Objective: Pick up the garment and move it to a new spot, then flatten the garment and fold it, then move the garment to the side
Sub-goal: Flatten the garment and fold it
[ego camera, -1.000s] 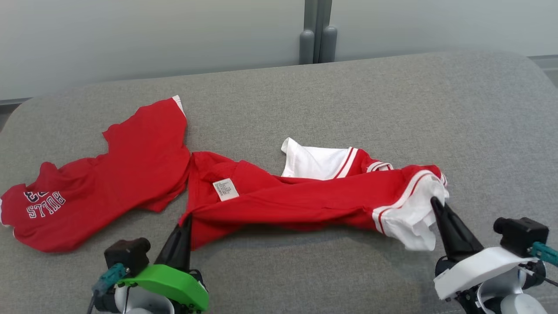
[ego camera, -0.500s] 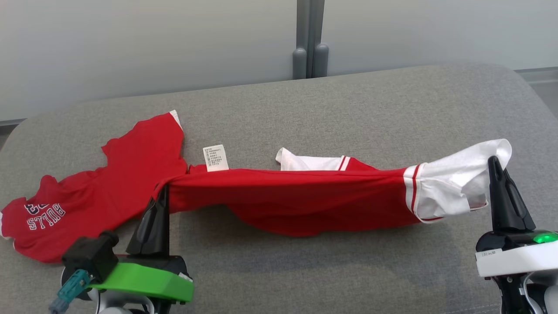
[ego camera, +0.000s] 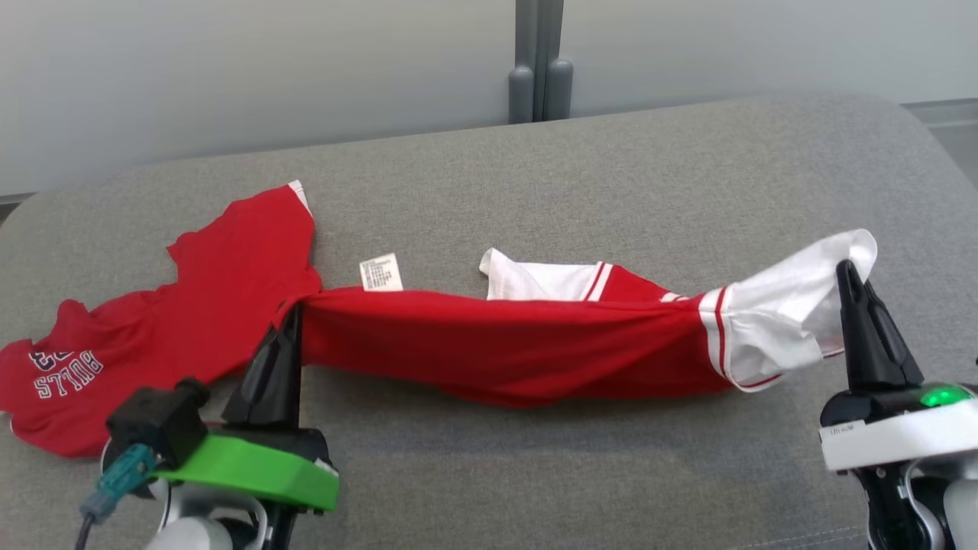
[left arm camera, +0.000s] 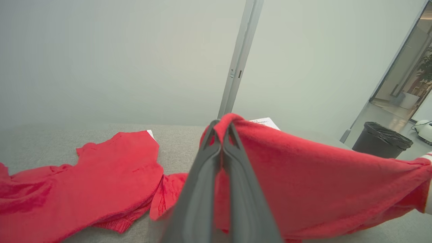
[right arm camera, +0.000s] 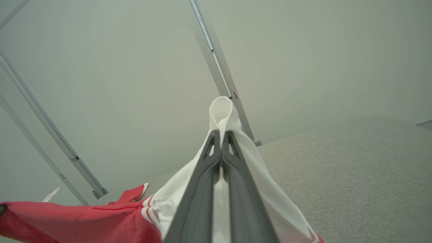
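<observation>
Stretching across the head view, the garment (ego camera: 504,351) runs as a red band from left to right above the grey bench (ego camera: 611,176). Its middle sags low, and I cannot tell whether it touches the bench. The left hand (ego camera: 293,313) has its fingers pressed together on the red end. The right hand (ego camera: 844,267) is pinched tight on the white, red-striped end, which is raised higher than the rest. A white label (ego camera: 380,273) stands up just behind the red end, and a white flap lies on the bench behind the middle of the band. A second red top (ego camera: 191,321) with upside-down white lettering lies flat on the bench at the left, its edge meeting the held garment near the left hand. A grey post (ego camera: 535,61) rises against the pale wall behind.

From the left wrist, the left hand (left arm camera: 221,128) grips a fold of the garment (left arm camera: 303,182), with cloth draped over the fingertips and falling away to the right. The second red top (left arm camera: 101,175) lies to the left, and a black bin (left arm camera: 381,139) stands far off at the right.

From the right wrist, the right hand (right arm camera: 221,135) clamps the white cloth, which loops above the fingertips. The garment (right arm camera: 67,219) trails off red to the lower left, over the bench (right arm camera: 354,162).
</observation>
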Controlling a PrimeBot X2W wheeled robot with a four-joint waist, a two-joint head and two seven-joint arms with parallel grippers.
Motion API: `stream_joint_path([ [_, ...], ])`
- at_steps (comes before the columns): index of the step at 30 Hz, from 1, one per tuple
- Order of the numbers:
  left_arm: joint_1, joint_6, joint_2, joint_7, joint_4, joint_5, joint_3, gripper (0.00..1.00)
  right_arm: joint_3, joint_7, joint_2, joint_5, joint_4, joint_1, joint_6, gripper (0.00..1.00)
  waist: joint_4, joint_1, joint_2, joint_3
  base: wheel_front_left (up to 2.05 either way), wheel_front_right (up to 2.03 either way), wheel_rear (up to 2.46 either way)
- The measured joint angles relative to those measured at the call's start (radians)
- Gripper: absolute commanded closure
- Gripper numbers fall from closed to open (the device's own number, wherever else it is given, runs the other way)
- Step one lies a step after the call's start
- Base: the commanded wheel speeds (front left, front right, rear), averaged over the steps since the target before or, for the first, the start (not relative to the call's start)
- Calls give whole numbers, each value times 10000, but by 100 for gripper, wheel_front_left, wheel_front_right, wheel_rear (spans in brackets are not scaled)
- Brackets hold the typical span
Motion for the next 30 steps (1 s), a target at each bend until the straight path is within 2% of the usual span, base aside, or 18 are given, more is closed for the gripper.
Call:
stream_joint_path([
  [3,-692,-130,259,328,-56,79,12,100,228,205,-125,-13,102,-726,0,100,-42,0,0,246,0,0,0],
  [7,-1977,-579,577,988,98,65,52,100,560,339,-462,-4,476,-2197,0,100,-110,0,0,706,0,0,0],
  [12,-4369,-1584,792,1877,1035,-209,159,100,936,477,-729,153,1070,-4566,0,100,-188,0,0,1523,0,0,0],
  [19,-8170,-2801,621,2717,3258,-420,234,100,1572,692,-1480,330,2481,-8200,0,100,-272,0,0,2973,0,0,0],
  [23,-10535,-2989,334,3064,4869,-119,127,100,1841,648,-2008,180,3726,-10565,0,100,-321,1,0,3788,0,0,0],
  [28,-13171,-3170,-90,3110,6962,105,127,100,2109,330,-2142,27,5636,-13321,2,100,-378,2,0,4699,0,0,0],
  [30,-14163,-3200,-100,2941,7816,255,215,100,1833,-35,-1994,-21,6658,-14554,4,100,-417,2,0,5012,0,0,0],
])
